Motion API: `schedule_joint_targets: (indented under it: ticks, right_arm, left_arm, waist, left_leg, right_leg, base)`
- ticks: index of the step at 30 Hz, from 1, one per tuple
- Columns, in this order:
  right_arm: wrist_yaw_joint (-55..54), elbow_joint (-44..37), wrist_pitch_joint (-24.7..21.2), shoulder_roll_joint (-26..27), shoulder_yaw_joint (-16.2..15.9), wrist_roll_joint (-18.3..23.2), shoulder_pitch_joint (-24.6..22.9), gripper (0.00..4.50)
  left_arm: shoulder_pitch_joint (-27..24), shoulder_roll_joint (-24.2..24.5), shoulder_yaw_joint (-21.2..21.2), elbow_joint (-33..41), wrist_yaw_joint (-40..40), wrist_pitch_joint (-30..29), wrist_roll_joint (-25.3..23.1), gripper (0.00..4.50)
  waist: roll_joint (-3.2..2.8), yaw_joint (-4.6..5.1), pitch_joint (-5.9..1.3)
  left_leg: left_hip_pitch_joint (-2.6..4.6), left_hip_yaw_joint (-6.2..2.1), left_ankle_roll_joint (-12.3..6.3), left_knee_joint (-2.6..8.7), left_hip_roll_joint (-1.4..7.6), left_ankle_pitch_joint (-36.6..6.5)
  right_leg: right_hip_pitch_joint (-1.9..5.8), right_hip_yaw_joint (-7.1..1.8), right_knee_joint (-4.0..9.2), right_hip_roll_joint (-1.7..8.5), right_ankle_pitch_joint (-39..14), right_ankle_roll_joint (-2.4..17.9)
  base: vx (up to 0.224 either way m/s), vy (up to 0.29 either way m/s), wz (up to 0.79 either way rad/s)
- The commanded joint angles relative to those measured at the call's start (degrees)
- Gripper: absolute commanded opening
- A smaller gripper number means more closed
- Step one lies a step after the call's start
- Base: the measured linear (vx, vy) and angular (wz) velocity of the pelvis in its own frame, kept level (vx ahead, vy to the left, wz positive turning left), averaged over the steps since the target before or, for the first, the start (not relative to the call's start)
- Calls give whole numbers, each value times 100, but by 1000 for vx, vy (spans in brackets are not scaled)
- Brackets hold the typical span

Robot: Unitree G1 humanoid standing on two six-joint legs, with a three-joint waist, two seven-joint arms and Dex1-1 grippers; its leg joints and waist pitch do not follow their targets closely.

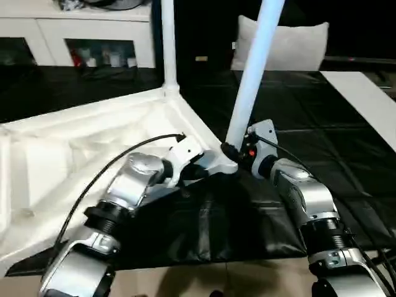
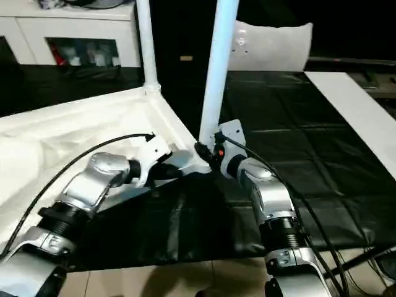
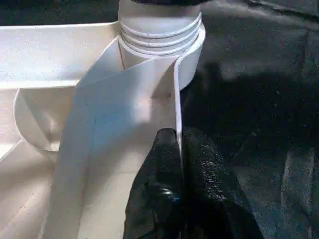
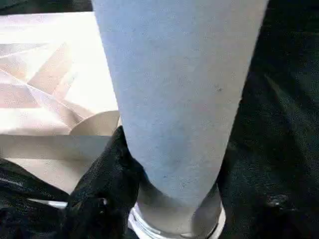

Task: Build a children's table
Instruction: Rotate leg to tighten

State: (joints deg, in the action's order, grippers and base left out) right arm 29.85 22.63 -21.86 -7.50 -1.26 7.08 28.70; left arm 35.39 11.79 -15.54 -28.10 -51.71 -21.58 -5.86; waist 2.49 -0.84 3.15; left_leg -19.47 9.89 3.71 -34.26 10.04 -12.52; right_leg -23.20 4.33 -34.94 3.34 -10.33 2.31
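White upturned table top [image 1: 74, 148], two legs upright; left gripper [image 3: 178, 149] pinches its rim, right gripper [image 4: 169, 199] clasps near leg [image 1: 250, 80]; black floor mat [image 1: 322, 142].

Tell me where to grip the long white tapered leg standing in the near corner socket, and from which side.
Grip the long white tapered leg low, just above the threaded corner socket, from the robot's right, where the right gripper already clasps it. It is thickest there, and the tabletop blocks the left.

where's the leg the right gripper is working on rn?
The leg stands tilted in the near corner socket of the upturned table top, centre of the head views, with the right gripper at its base and the left gripper pinching the rim beside it.
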Motion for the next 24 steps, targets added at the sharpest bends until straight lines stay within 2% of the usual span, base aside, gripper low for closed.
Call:
schedule_joint_targets:
  ticks: [1,4,6,7,8,9,11,14,16,17,18,19,20,24]
  right_arm:
    - [359,-48,-53,152,-273,123,-160,275]
    - [588,-163,104,-28,-351,147,-272,309]
    - [1151,-386,268,-410,-407,262,-475,318]
    - [1314,-447,312,-512,-416,294,-526,328]
    - [1886,-667,396,-861,-457,389,-672,345]
    - [2036,-724,413,-957,-470,411,-707,357]
    - [2519,-857,397,-1277,-505,448,-778,363]
    - [3068,-875,497,-1645,-532,484,-785,363]
    - [3160,-861,528,-1706,-540,494,-777,363]
    - [3522,-836,668,-1892,-588,567,-761,363]
    - [3743,-812,764,-1987,-622,614,-749,335]
    - [3897,-799,825,-2052,-644,649,-743,335]
    - [4004,-784,853,-2087,-657,673,-732,315]
    - [4512,-712,816,-2204,-728,807,-648,289]
  left_arm:
    - [80,-289,-189,297,-89,170,221,0]
    - [62,-161,-222,278,-107,257,100,0]
    - [46,85,-295,183,-257,506,-19,0]
    - [41,149,-320,158,-309,562,-43,0]
    - [35,371,-440,73,-548,775,-135,0]
    - [33,431,-473,51,-618,821,-161,0]
    - [40,633,-577,-19,-909,1123,-209,0]
    - [64,850,-668,-69,-1366,1515,-160,0]
    - [72,887,-692,-84,-1441,1594,-152,0]
    - [73,1010,-793,-100,-1719,1873,-124,0]
    - [70,1082,-859,-105,-1891,2038,-105,0]
    - [70,1128,-900,-117,-2007,2158,-90,0]
    - [61,1166,-933,-110,-2132,2254,-64,0]
    - [14,1311,-1081,-30,-2726,2542,47,0]
  waist:
    - [-20,-55,-377]
    - [-25,-114,-366]
    - [-35,-141,-358]
    - [-60,-158,-348]
    - [-39,-182,-351]
    - [-63,-197,-344]
    - [-54,-214,-340]
    - [-30,-247,-333]
    - [-29,-247,-341]
    - [-18,-250,-342]
    - [-7,-263,-352]
    - [-10,-271,-355]
    - [-17,-279,-355]
    - [-7,-303,-364]
  left_leg:
    - [-65,-92,-411,354,291,-344]
    - [-47,-89,-417,363,302,-430]
    - [-39,-86,-417,365,303,-541]
    - [-40,-94,-421,371,299,-584]
    - [-36,-97,-434,371,305,-640]
    - [-37,-93,-453,371,303,-663]
    - [-31,-97,-441,379,307,-718]
    - [-33,-101,-442,378,311,-750]
    - [-30,-102,-412,380,321,-703]
    - [-35,-101,-410,378,319,-689]
    - [-32,-103,-428,371,321,-661]
    - [-38,-95,-472,363,322,-614]
    - [-33,-90,-491,363,329,-568]
    - [-34,-84,-502,361,344,-536]
  right_leg:
    - [372,-343,430,516,-991,1184]
    - [371,-345,444,519,-1095,1161]
    - [371,-347,470,522,-1221,1114]
    - [377,-345,480,523,-1285,1083]
    - [379,-342,493,518,-1377,1021]
    - [375,-349,502,515,-1412,995]
    - [369,-339,504,515,-1531,968]
    - [355,-338,527,526,-1806,878]
    - [347,-337,505,523,-1706,924]
    - [348,-336,504,527,-1686,937]
    - [356,-336,488,529,-1633,952]
    - [356,-347,474,531,-1495,996]
    - [348,-349,459,531,-1371,1047]
    - [356,-339,436,531,-1268,1136]
  base:
    - [0,0,0]
    - [0,0,0]
    - [0,0,0]
    - [0,0,0]
    - [0,0,0]
    - [0,0,0]
    - [0,0,0]
    - [0,0,0]
    - [0,0,0]
    - [0,0,0]
    - [0,0,0]
    - [0,0,0]
    - [0,0,0]
    - [0,0,0]
